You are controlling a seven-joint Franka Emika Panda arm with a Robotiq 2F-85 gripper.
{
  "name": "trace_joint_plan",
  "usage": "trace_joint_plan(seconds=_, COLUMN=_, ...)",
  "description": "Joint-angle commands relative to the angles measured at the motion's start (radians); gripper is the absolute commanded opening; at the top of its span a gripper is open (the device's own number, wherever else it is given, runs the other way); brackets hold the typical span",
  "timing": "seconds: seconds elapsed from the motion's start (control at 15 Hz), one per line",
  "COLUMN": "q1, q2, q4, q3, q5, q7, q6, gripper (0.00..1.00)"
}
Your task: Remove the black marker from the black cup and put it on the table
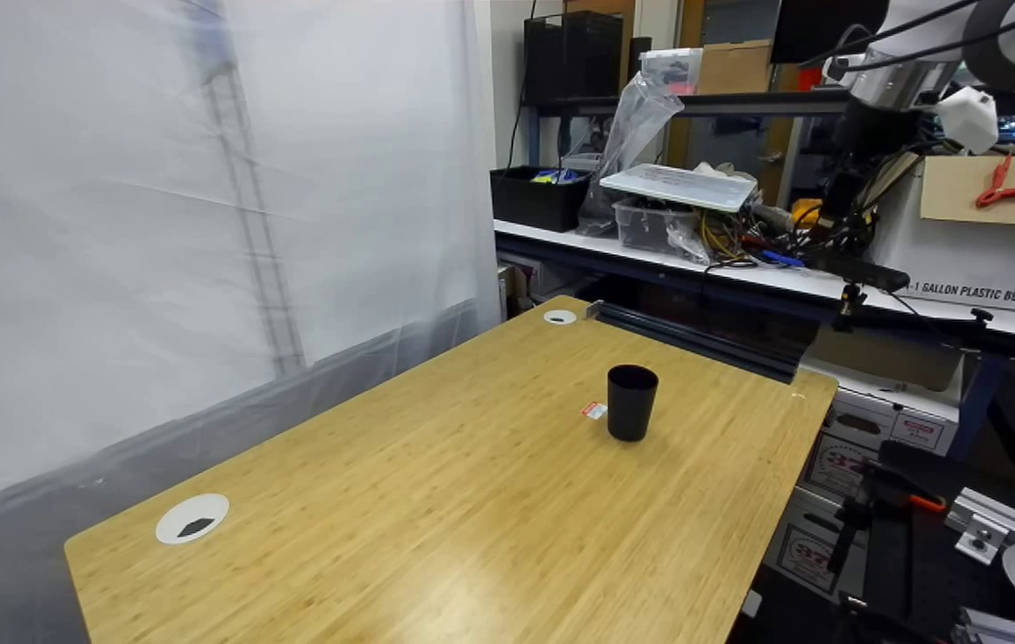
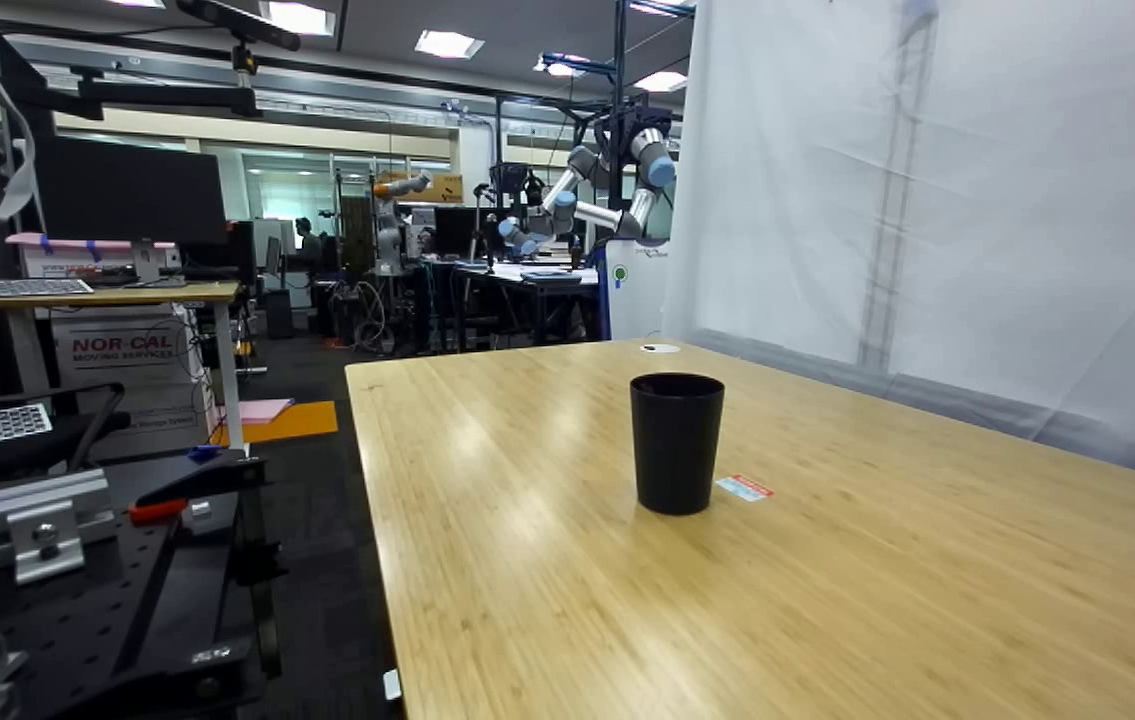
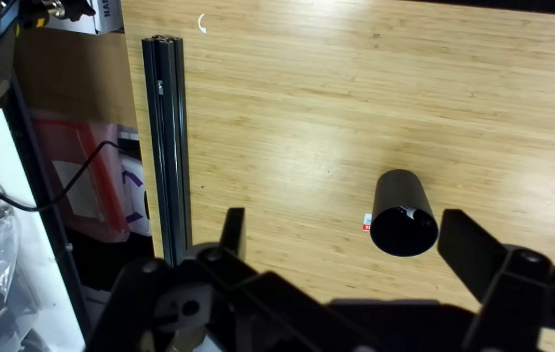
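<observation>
In both exterior views the cup (image 1: pixel 630 410) stands upright on the table (image 1: pixel 435 465), no marker showing above its rim. In the wrist view the gripper (image 3: pixel 343 234) gapes wide, the cup's mouth off-centre toward the picture-right finger (image 3: pixel 470 254); a pale patch (image 3: pixel 408 211) inside may be the marker, its long axis unclear.
</observation>
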Motion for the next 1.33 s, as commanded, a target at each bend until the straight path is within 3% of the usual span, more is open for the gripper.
trace_joint_plan(seconds=0.0, q1=0.021, q2=0.053, q4=0.027, q3=0.022, q5=-0.001, q7=0.015, q6=0.007, gripper=1.0)
trace_joint_plan(seconds=0.33, q1=0.087, q2=0.167, q4=0.095, q3=0.084, q5=0.027, q7=0.068, q6=0.019, gripper=1.0)
trace_joint_plan(seconds=0.53, q1=0.09, q2=0.261, q4=0.166, q3=0.11, q5=0.045, q7=0.149, q6=0.003, gripper=1.0)
trace_joint_plan(seconds=0.93, q1=0.051, q2=0.481, q4=0.327, q3=0.162, q5=0.061, q7=0.464, q6=-0.019, gripper=1.0)
trace_joint_plan(seconds=1.27, q1=0.069, q2=0.639, q4=0.456, q3=0.176, q5=0.075, q7=0.649, q6=-0.043, gripper=1.0)
